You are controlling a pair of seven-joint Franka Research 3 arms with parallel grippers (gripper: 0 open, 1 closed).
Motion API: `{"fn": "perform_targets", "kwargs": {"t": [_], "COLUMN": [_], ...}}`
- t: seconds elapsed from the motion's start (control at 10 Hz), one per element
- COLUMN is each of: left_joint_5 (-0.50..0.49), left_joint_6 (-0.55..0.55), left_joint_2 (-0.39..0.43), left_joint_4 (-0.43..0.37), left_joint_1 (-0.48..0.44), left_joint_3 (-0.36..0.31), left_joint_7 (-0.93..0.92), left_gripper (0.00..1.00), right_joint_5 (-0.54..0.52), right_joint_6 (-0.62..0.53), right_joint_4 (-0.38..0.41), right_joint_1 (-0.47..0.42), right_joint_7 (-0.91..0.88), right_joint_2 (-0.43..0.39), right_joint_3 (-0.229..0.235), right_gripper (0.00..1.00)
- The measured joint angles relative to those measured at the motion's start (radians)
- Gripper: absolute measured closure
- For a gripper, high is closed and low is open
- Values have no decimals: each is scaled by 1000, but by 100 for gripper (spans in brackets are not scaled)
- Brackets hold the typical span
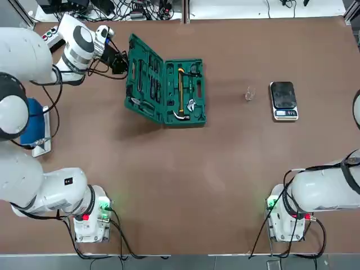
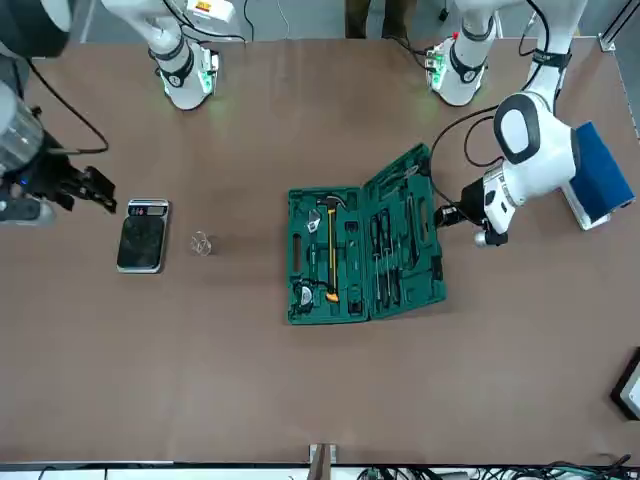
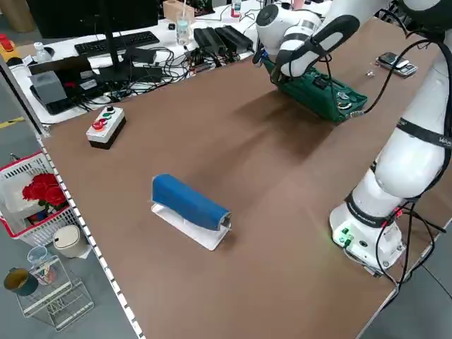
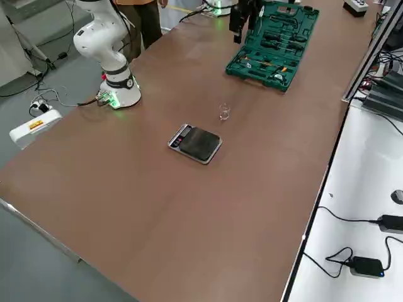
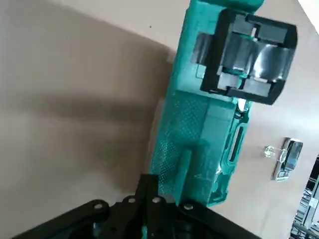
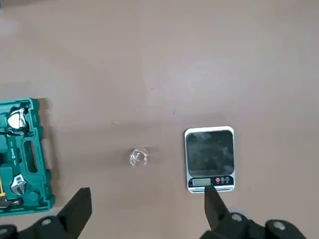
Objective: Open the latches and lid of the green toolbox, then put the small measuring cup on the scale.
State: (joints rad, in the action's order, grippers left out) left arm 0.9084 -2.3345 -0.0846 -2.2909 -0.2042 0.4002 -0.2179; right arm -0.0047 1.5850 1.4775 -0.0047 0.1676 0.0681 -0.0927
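Lid [image 1: 143, 79] of the dark green rectangular plastic toolbox [image 1: 183, 93] is swung up and back but not flat: the green half with moulded slots stands tilted on the left arm's side of the base tray, tools showing in both halves. Latches must be released; I can't pick them out.

Left gripper [image 1: 119, 62] sits at the lid's outer edge, fingers pinched fully together, tips against or just beside the lid. I can't tell whether they touch it. It looks like a push rather than a grip.

Right gripper [image 6: 144, 211] hangs high over the table with its fingers spread wide, nothing between them. In its wrist view the tiny clear measuring cup [image 1: 250, 93] stands upright on bare table, just beside the small black digital scale [image 1: 283, 100] with its silver display strip, on the toolbox side and not touching it.

My read of the step in hand: lid work nearly done, cup pick is next.

- Left: keep the lid from dropping back. Ease it further over or leave it propped, then back off slowly.
- Right: come straight down over the cup and centre the rim between the fingers.
- Cup is light and clear, so close gently. It will likely skid or tip if one finger lands first.
- Approach from the side away from the scale's edge, so a finger doesn't clip it.
- Set it on the glossy top, clear of the display strip.
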Motion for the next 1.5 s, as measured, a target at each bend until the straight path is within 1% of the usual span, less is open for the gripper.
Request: {"fn": "perform_targets", "kwargs": {"t": [0.1,0.4,0.6,0.7,0.8,1.0,1.2,1.5], "left_joint_5": [-1,-1,-3,-3,-3,-4,-4,-4], "left_joint_6": [-5,-36,-58,-73,-91,-125,-138,-167], "left_joint_2": [-3,-13,-24,-35,-47,-74,-93,-121], "left_joint_4": [-4,-15,-18,-18,-18,-19,-18,-19], "left_joint_1": [-5,-12,-12,-12,-12,-12,-12,-9], "left_joint_3": [0,-3,-5,-5,-5,-5,-4,-4], "left_joint_7": [0,-1,-2,-2,-2,-7,-27,-46], "left_gripper": [99,99,99,99,99,99,99,99], "right_joint_5": [0,0,0,0,0,1,1,1], "right_joint_6": [-17,-43,-72,-64,-25,113,214,470], "right_joint_4": [-27,-36,-22,8,56,206,328,549], "right_joint_1": [-1,3,23,39,52,61,64,67], "right_joint_7": [0,1,38,60,76,105,115,116], "right_joint_2": [0,7,16,20,20,5,-14,-16], "right_joint_3": [4,3,-4,-10,-15,-43,-61,-77], "right_gripper": [0,0,0,0,0,0,0,0]}}
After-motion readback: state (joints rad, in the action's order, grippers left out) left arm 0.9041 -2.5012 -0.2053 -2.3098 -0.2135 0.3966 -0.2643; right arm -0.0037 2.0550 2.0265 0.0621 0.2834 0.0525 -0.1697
